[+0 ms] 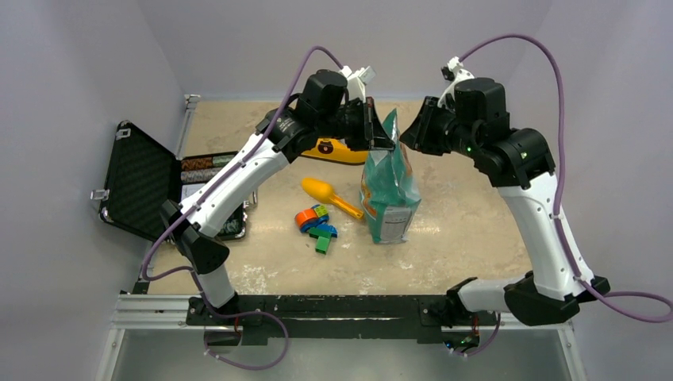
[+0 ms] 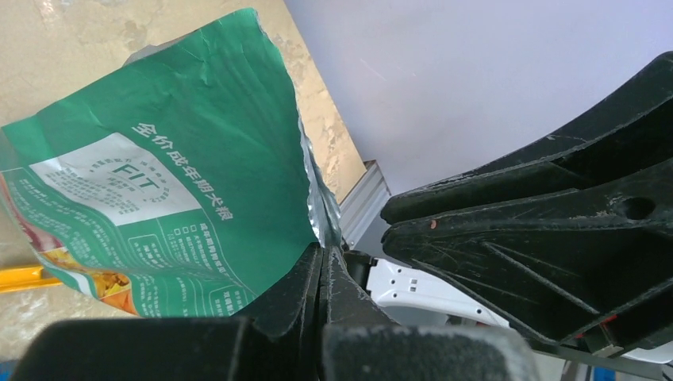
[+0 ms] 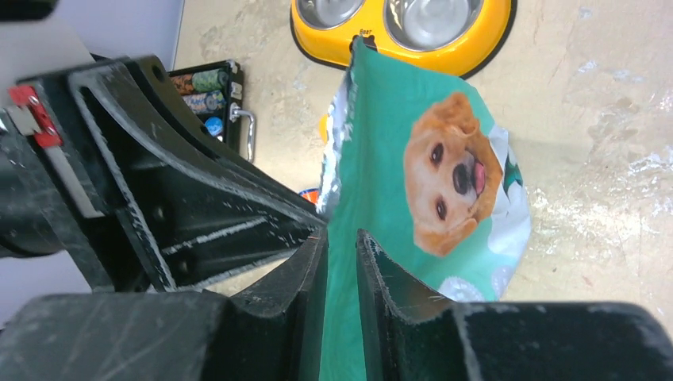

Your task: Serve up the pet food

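I'm opening the pet food bag (image 1: 390,186), the left gripper (image 2: 321,255) clamping its top edge, the right gripper (image 3: 342,248) straddling it with jaws narrowly apart, probably needing to close before pulling.

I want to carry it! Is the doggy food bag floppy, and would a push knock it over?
Probably floppy: the bag has creases and a wavy top edge where the left tool pinches it. It stands tall on a narrow base, so a push up high may tip it.
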`<state>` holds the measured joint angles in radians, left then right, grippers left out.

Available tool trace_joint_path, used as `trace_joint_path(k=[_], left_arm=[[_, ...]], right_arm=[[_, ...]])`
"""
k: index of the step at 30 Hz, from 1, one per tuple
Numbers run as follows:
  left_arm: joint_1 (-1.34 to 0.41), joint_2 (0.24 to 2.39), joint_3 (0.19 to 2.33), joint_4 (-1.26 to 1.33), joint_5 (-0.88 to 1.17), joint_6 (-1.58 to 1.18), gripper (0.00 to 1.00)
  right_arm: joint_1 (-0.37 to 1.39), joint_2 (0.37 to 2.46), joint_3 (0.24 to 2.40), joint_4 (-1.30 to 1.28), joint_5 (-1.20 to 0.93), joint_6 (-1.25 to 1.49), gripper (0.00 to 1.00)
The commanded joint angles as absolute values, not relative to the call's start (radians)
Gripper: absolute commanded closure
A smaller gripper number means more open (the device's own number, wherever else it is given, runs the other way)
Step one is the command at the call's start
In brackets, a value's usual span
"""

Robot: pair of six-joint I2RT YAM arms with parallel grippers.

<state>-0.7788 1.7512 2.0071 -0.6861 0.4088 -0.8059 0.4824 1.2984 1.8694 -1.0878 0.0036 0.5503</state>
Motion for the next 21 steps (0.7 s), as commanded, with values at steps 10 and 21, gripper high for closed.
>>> trace_joint_path(k=[10,21], left_arm=[[-0.779,1.74,1.998,-0.672,0.451,-0.853,1.0],[-0.781,1.739,2.055,-0.851,0.278,-0.807,1.0]], right_arm=[[0.499,1.403,1.963,-1.095,0.054,0.566,0.76],[0.596,1.432,1.985,-1.282,0.351,0.594,1.0]])
